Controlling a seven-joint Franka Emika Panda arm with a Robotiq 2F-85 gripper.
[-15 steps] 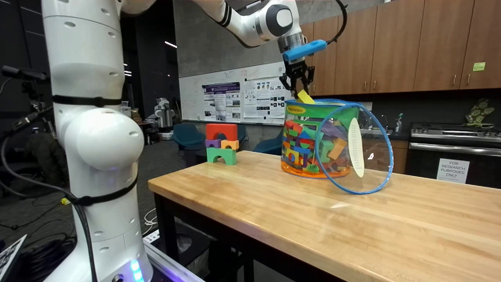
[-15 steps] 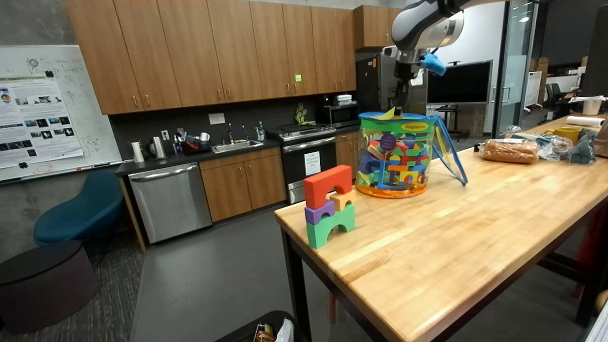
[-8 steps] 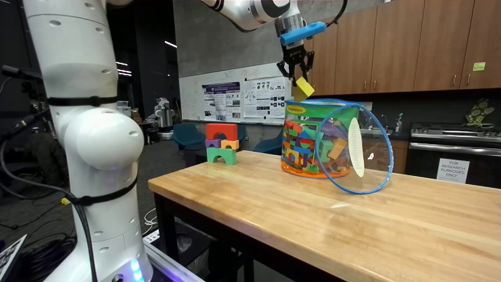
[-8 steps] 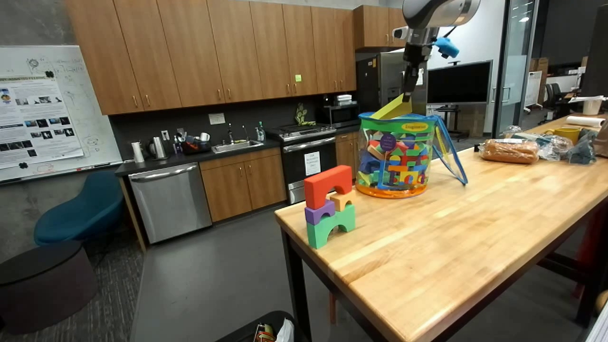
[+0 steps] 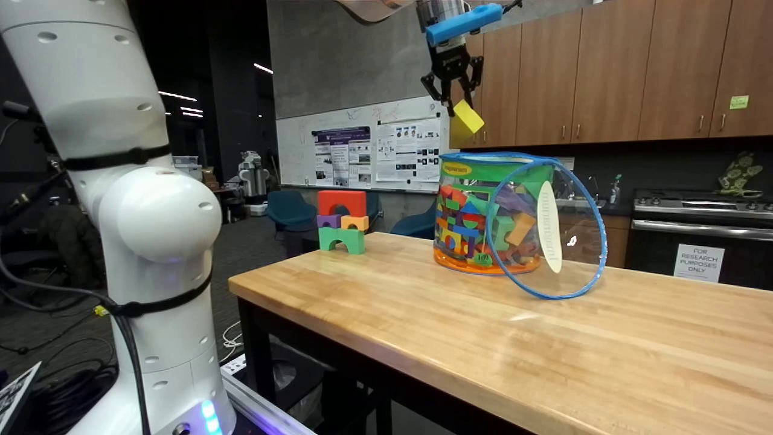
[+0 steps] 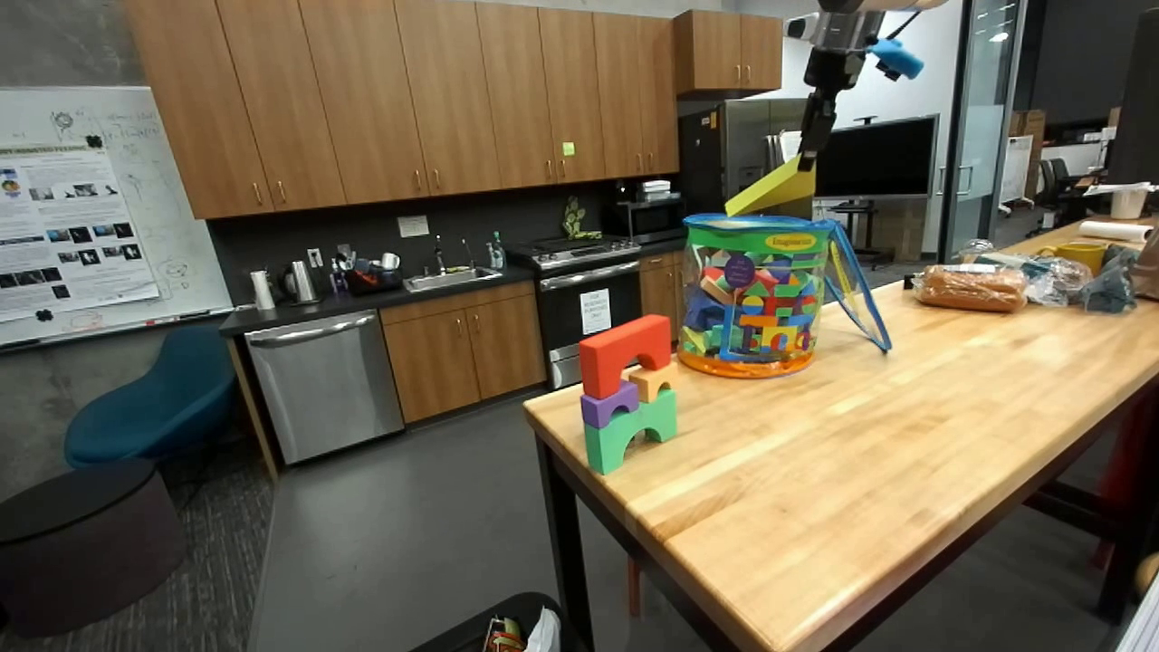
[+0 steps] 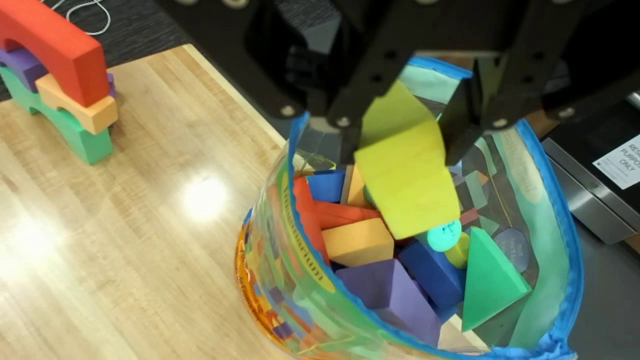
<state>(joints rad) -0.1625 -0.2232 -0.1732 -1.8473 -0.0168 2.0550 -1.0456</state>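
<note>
Your gripper (image 5: 460,107) has risen, bringing the yellow block (image 5: 466,124) up from the mouth of the clear plastic tub (image 5: 476,171) to just above its rim. It pinches that block — matte, flat-faced, tilted downward. Below it, the tub is a cylinder with a green band, blue trim and orange base, holding smooth colored blocks (image 7: 359,243). Its round, blue-edged lid (image 5: 549,228) leans open on the glossy wooden tabletop (image 5: 483,326). Near the tabletop's corner you have a stack (image 5: 342,233) — a red arch (image 6: 625,347) over a purple arch (image 6: 598,410) and an orange arch (image 6: 649,378), on a green arch (image 6: 631,420).
</note>
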